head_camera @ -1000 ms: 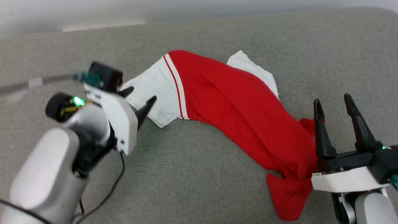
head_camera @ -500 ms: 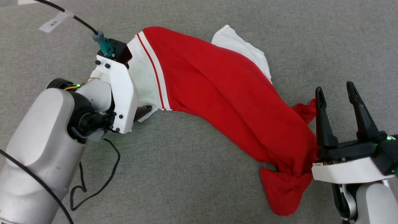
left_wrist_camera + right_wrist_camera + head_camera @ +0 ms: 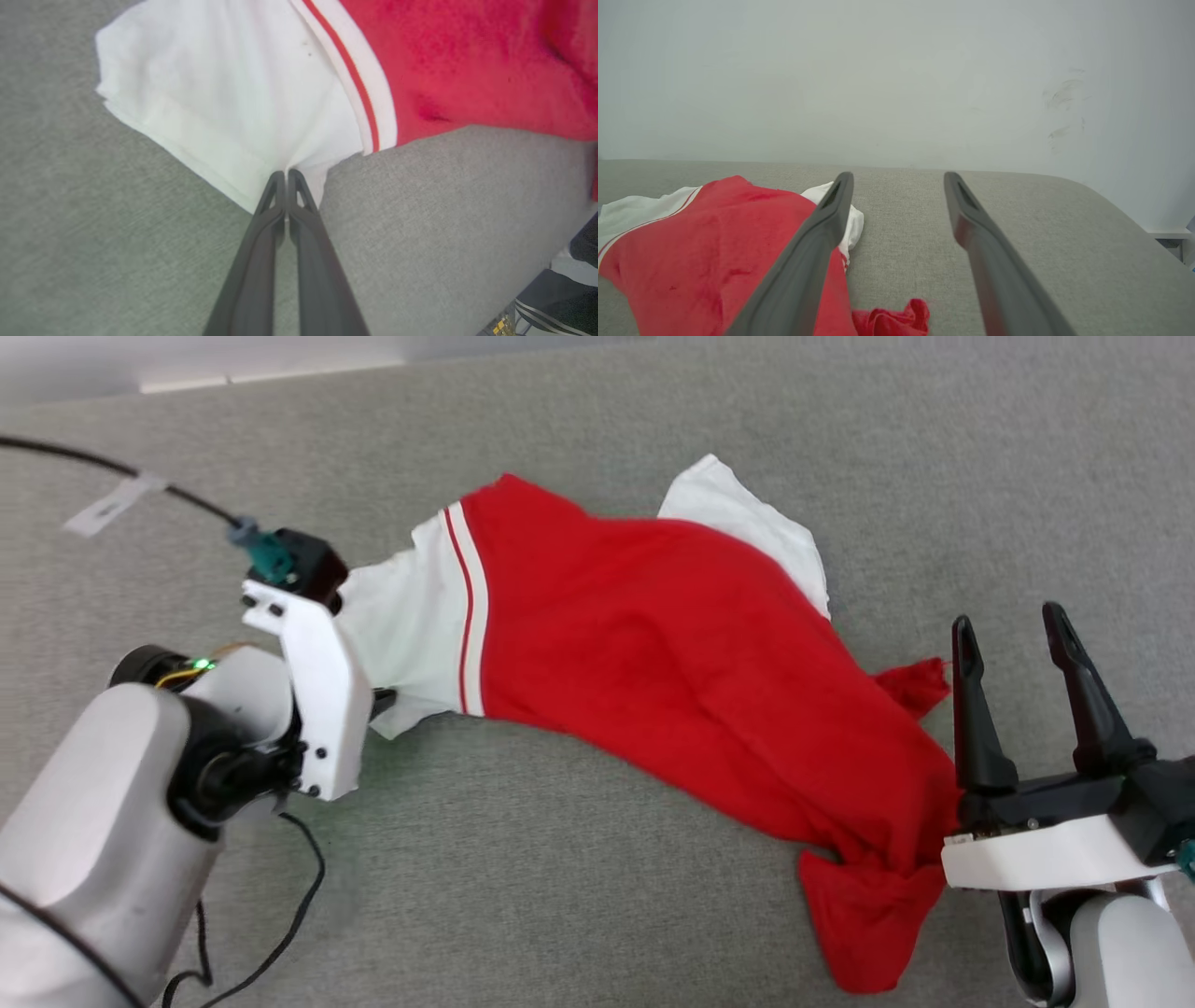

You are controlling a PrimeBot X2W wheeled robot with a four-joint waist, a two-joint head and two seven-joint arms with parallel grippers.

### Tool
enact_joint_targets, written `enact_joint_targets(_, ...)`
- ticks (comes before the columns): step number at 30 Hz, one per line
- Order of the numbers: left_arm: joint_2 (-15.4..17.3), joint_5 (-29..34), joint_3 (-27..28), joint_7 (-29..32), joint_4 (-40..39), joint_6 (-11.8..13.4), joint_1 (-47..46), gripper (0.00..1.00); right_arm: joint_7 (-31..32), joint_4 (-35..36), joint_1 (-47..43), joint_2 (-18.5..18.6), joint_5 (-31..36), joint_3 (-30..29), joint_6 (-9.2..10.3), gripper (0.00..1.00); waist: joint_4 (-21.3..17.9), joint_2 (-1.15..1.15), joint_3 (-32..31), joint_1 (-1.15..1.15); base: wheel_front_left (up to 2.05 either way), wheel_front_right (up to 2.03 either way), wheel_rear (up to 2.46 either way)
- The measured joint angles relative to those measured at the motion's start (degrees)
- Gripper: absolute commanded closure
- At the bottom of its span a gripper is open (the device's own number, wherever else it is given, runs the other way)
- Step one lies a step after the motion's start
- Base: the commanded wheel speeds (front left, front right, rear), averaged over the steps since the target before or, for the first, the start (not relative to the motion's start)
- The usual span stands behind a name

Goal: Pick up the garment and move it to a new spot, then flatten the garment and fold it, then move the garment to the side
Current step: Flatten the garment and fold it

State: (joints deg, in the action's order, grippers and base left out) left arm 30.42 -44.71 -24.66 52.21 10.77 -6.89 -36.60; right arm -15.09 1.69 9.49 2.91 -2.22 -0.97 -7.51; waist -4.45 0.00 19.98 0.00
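The shirt looks light and limp. The left gripper pinches its sleeve hem, a fair hold; the right gripper stands open.

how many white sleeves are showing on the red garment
2. One sleeve lies at the garment's left end, its corner pinched in the left gripper. The other sleeve pokes out beyond the red body's far edge. No more seem hidden.
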Motion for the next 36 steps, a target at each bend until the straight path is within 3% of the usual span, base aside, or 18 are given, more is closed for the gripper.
enact_joint_targets(7, 3.48, -1.45, 3.22, -4.72, -4.90, 0.08, 7.51, 1.00, 0.00, -1.63, -1.18, 0.00, 0.62, -0.92, 0.00, 0.00, 2.29, 0.00, -3.77, 0.00, 0.00, 0.00, 0.00)
enact_joint_targets(11, 5.17, -2.40, 4.36, -7.61, -10.12, 0.91, 16.47, 1.00, 0.00, -3.04, -2.70, 0.00, 0.70, -1.32, 0.00, 0.00, 4.21, 0.00, -6.92, 0.00, 0.00, 0.00, 0.00)
enact_joint_targets(16, 4.72, -2.33, 2.80, -10.11, -13.36, 1.36, 23.84, 1.00, -0.01, -4.02, -3.05, 0.00, 0.82, -1.55, 0.00, 0.00, 5.55, 0.00, -8.84, 0.00, 0.00, 0.00, 0.00)
enact_joint_targets(21, 1.36, -0.75, -0.57, -13.84, -13.60, 1.35, 28.89, 1.00, 0.00, -5.17, -3.86, 0.00, 1.27, -1.38, 0.00, 0.00, 6.53, 0.00, -10.38, 0.00, 0.00, 0.00, 0.00)
enact_joint_targets(22, 0.88, -0.09, -1.27, -14.67, -12.94, 1.34, 29.33, 0.20, -0.01, -5.36, -3.86, 0.00, 1.30, -1.37, 0.00, 0.00, 6.65, 0.00, -10.59, 0.00, 0.00, 0.00, 0.00)
enact_joint_targets(23, 0.40, 0.65, -1.76, -15.82, -12.33, 1.29, 29.51, 0.00, -0.01, -5.52, -3.87, 0.00, 1.31, -1.34, 0.00, 0.00, 6.73, 0.00, -10.80, 0.00, 0.00, 0.00, 0.00)
enact_joint_targets(28, -2.48, 2.89, -0.55, -26.25, -10.03, 0.84, 29.27, 0.00, -0.01, -5.94, -4.00, 0.00, 1.80, -1.16, 0.00, 0.00, 6.91, 0.00, -11.83, 0.00, 0.00, 0.00, 0.00)
enact_joint_targets(33, -4.98, 6.79, 4.77, -44.26, -10.40, 0.88, 27.63, 0.00, -0.01, -5.64, -4.07, 0.01, 1.47, -1.55, 0.00, 0.00, 7.03, 0.00, -12.86, 0.00, 0.00, 0.00, 0.00)
enact_joint_targets(36, -6.54, 10.01, 7.72, -55.59, -10.79, 2.33, 27.78, 0.00, -0.01, -5.24, -4.13, 0.00, 0.92, -1.34, 0.00, 0.00, 6.92, 0.00, -13.27, 0.00, 0.00, 0.00, 0.00)
